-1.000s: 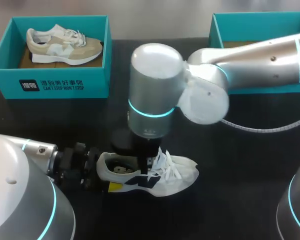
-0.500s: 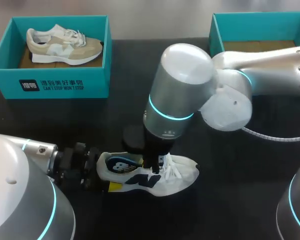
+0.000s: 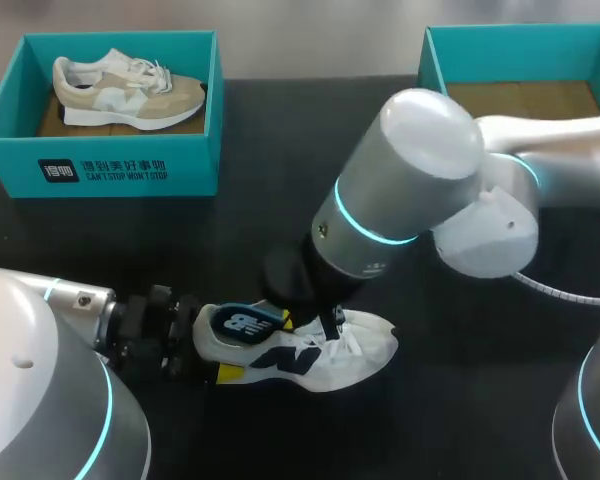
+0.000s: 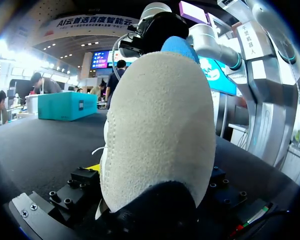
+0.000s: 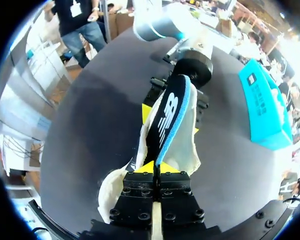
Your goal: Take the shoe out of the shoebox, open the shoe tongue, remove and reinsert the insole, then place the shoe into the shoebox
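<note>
Drawn further out, the black blue-edged foam insole [image 3: 242, 322] is being pinched by the right end effector [image 5: 155, 167] while the white mesh sneaker [image 3: 365, 345] is being clamped steady by the left end effector [image 3: 212, 348].

A teal box [image 3: 100, 170] with a tan shoe [image 3: 130, 90] inside sits upper left on the black tabletop [image 3: 480, 400].
</note>
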{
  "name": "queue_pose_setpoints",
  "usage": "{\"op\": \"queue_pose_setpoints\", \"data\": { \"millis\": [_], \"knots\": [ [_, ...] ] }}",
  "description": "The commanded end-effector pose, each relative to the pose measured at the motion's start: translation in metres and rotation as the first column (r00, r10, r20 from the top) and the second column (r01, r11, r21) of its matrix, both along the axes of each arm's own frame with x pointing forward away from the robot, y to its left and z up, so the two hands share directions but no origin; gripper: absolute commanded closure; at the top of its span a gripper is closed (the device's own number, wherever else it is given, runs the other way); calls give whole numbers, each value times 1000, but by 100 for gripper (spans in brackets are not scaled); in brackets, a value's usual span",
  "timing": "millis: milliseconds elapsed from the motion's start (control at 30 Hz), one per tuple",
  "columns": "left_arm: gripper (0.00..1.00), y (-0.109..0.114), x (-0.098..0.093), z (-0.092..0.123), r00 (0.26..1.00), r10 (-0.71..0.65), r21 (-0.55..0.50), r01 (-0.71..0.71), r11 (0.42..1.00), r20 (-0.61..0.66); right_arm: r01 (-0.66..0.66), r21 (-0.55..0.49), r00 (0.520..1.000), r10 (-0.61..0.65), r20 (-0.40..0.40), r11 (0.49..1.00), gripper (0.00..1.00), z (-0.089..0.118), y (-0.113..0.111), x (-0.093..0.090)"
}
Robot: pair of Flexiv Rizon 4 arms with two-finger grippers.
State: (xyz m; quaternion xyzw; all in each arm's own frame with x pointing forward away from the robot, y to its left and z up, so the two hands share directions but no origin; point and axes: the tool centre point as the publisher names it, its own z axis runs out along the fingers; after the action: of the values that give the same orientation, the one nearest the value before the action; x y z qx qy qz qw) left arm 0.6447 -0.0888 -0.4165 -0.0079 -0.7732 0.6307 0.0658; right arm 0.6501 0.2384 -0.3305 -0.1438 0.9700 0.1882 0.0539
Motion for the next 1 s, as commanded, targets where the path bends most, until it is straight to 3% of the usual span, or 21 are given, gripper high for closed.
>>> {"op": "queue_pose_setpoints", "data": {
  "millis": [33,467,1000],
  "knots": [
    [100,0,1,-2,1000,0,0,0,1000,0,-54,19,999,54,2,998,100,5,2,4],
    [100,0,1,-2,1000,0,0,0,1000,0,-190,-19,982,190,-23,982,100,14,30,16],
    [100,0,1,-2,1000,0,0,0,1000,0,-294,-32,953,290,-91,955,100,22,65,15]
  ]
}}
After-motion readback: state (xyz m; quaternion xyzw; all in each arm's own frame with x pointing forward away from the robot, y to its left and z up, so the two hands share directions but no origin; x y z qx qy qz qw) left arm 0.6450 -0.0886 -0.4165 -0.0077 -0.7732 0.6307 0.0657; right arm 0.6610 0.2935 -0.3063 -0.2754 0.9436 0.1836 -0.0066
